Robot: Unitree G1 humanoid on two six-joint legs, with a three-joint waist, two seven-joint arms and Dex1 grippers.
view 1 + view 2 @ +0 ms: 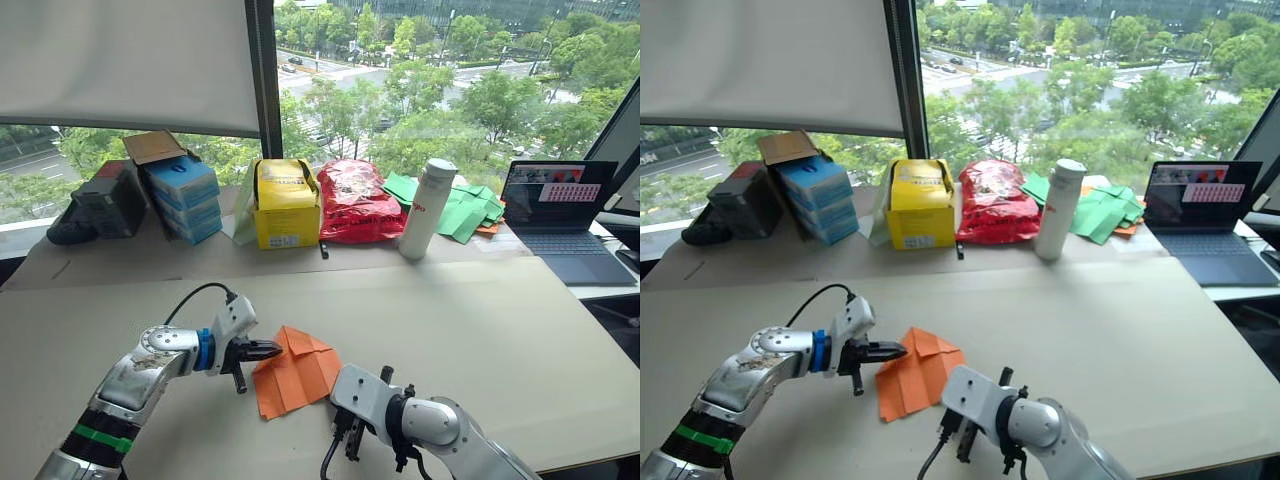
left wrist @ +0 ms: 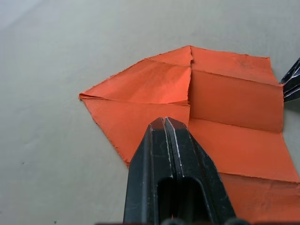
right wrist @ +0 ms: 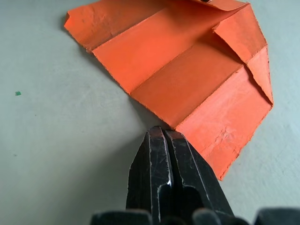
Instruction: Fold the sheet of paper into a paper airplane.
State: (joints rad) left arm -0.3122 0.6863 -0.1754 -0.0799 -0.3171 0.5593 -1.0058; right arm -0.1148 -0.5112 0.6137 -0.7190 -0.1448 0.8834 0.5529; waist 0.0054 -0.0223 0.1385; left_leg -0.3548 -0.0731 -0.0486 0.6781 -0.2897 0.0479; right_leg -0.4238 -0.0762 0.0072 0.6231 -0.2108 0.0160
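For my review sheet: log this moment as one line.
sheet of paper: partly folded, flat on table | left gripper: shut, tips at paper edge | right gripper: shut, tips at opposite edge | airplane: not yet formed

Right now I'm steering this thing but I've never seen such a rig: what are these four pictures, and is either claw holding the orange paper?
The two wide pictures come from the robot's head, looking down over its two arms at a table. The two close pictures come from cameras on each wrist, looking along that arm's black fingers. The left gripper is shut, its tips over the edge of the sheet of paper, which lies partly folded, one end pointed. The right gripper is shut too, at the paper's edge. Neither clamps the paper. Along the window stand blue boxes, a yellow box, a red bag, a white bottle, green paper pieces and a laptop.
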